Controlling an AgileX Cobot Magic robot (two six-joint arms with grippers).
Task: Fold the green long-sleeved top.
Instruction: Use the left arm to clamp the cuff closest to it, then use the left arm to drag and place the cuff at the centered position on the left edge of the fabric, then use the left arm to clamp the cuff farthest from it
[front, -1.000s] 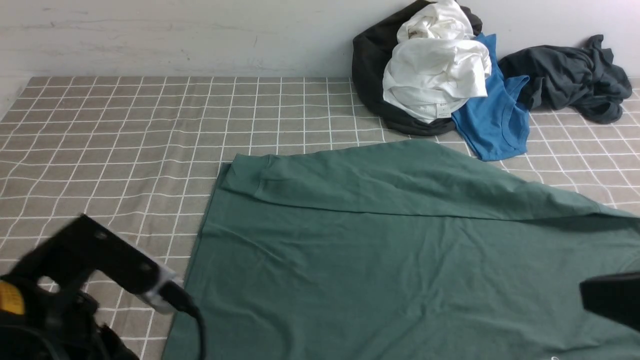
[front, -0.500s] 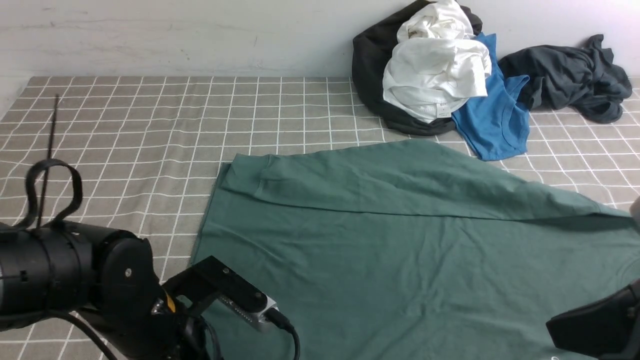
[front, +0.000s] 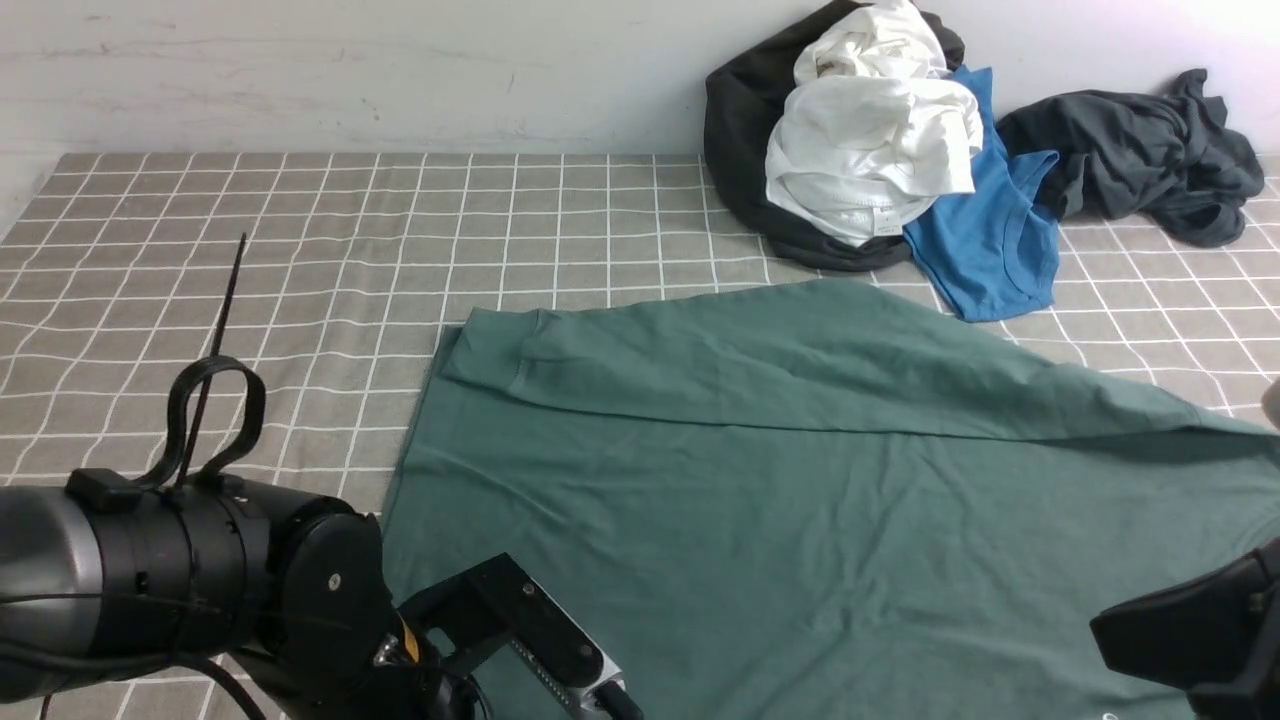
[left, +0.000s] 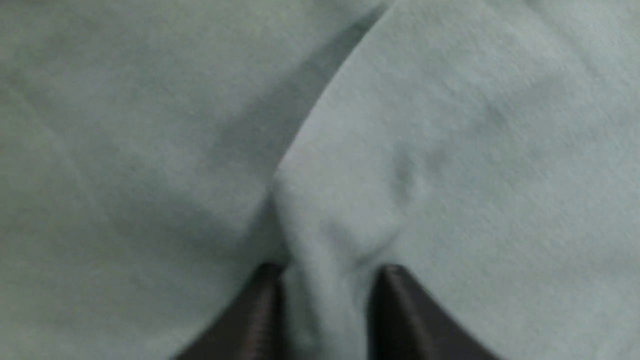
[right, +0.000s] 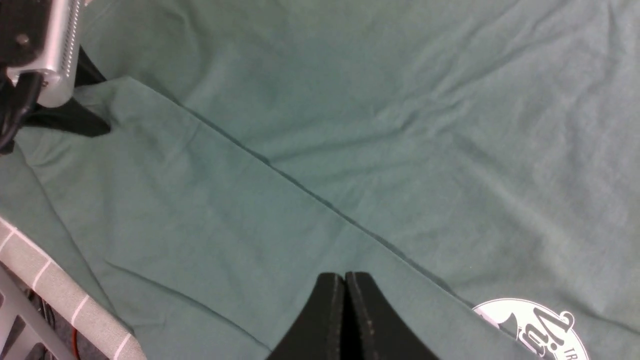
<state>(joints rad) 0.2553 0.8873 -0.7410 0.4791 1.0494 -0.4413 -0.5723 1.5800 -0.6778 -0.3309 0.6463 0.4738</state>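
Over the checked tablecloth (front: 250, 250), lying spread from the centre out to 3 and 6 o'clock as the green long-sleeved top (front: 800, 520), with one sleeve (front: 750, 360) folded across its far side. At 1 o'clock, heaping against the wall as a pile of black, white and blue garments (front: 870, 150), touching a dark grey garment (front: 1140, 150) at 2 o'clock. At 7 o'clock, pinching a raised ridge of the top between the left gripper (left: 330, 272) fingers. At 5 o'clock, hanging over the top with the right gripper (right: 344, 280) fingers pressed tight together, near a round white print (right: 535, 325).
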